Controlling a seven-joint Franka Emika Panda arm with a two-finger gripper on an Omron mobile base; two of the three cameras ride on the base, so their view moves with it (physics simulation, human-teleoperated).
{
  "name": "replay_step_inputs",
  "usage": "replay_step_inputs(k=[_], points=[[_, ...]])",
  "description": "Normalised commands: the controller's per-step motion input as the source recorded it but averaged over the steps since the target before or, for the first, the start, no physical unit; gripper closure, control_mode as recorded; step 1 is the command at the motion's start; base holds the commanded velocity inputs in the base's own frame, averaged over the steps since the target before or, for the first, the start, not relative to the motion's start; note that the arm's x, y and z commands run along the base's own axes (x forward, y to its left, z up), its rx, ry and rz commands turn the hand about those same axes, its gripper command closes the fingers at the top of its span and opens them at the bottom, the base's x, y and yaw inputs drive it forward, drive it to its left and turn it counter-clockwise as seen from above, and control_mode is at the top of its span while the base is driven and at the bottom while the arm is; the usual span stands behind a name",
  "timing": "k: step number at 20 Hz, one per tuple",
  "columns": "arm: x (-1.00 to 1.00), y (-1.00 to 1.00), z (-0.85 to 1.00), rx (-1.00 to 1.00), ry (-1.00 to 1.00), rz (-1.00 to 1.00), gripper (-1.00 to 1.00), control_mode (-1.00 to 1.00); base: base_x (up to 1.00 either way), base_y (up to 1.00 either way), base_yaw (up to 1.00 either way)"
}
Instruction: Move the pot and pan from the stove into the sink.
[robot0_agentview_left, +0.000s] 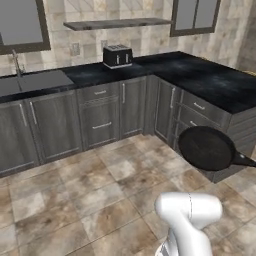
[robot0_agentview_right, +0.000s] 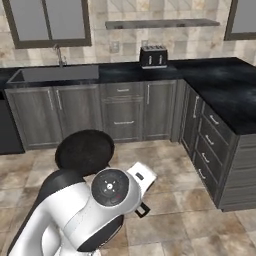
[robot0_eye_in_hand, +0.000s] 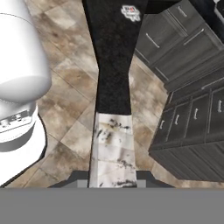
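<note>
The black pan (robot0_agentview_left: 207, 148) hangs in the air over the tiled floor, in front of the right-hand cabinets, with its thin handle pointing right. It also shows as a black disc (robot0_agentview_right: 85, 151) just beyond my white arm. My gripper (robot0_eye_in_hand: 112, 181) is shut on the pan's handle (robot0_eye_in_hand: 113, 131), which runs up and away from the fingers. The dark-grey sink (robot0_agentview_left: 37, 81) (robot0_agentview_right: 60, 74) lies recessed in the back counter on the left, with its faucet (robot0_agentview_left: 17, 64) behind it. The pot and the stove are out of view.
An L-shaped black counter (robot0_agentview_left: 200, 75) over grey cabinets (robot0_agentview_right: 125, 112) wraps the back and right side. A dark toaster (robot0_agentview_left: 117, 56) (robot0_agentview_right: 153, 56) stands near the corner. A shelf and windows hang on the back wall. Tiled floor (robot0_agentview_left: 75, 200) lies open between me and the sink.
</note>
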Motion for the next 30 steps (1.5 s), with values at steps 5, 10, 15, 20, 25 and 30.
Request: replay_step_inputs(k=[5,10,15,20,25,30], points=[[0.00,0.00,0.00,0.00,0.00,0.00,1.00,1.00,-0.07,0.05,0.28],[0.00,0.00,0.00,0.00,0.00,0.00,1.00,1.00,-0.11,0.03,0.44],[0.00,0.00,0.00,0.00,0.00,0.00,1.00,1.00,0.09,0.01,0.03],[0.00,0.00,0.00,0.00,0.00,0.00,1.00,1.00,0.91,0.32,-0.05],[0.00,0.00,0.00,0.00,0.00,0.00,1.00,1.00,1.00,0.48,-0.07],[0.00,0.00,0.00,0.00,0.00,0.00,1.00,1.00,1.00,0.48,-0.07]])
